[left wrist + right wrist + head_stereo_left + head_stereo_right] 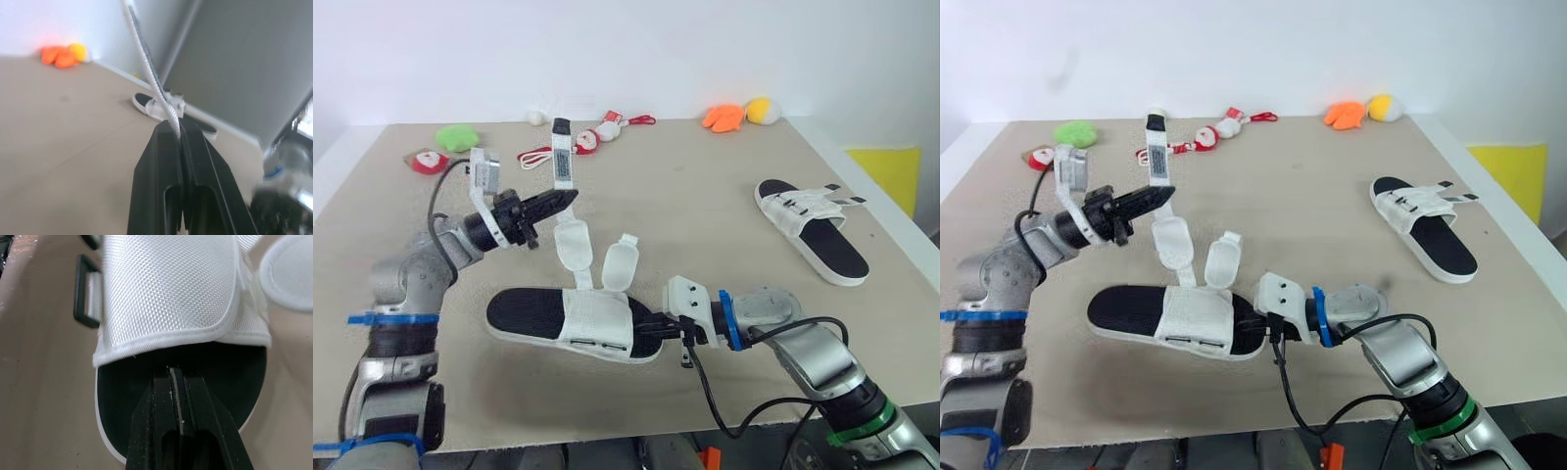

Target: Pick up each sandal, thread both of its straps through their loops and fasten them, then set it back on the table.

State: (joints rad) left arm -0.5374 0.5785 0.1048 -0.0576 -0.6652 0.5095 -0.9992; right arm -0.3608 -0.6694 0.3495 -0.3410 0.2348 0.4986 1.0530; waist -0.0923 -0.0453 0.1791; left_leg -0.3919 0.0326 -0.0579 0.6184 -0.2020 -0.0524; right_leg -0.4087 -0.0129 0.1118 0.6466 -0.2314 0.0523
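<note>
Left gripper [560,202] clenched on strap [562,157], lifted above near sandal [533,315]. Right gripper [653,327] rests shut on near sandal's sole end, low on table [705,215].

A green plush toy [457,136], red-and-white plush figures [592,137], orange plush toy [723,117] and yellow plush ball [763,110] lined the beige counter's [695,196] far edge.

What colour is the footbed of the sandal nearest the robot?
The footbed is black with fine ribbing, seen best in the right wrist view.
</note>
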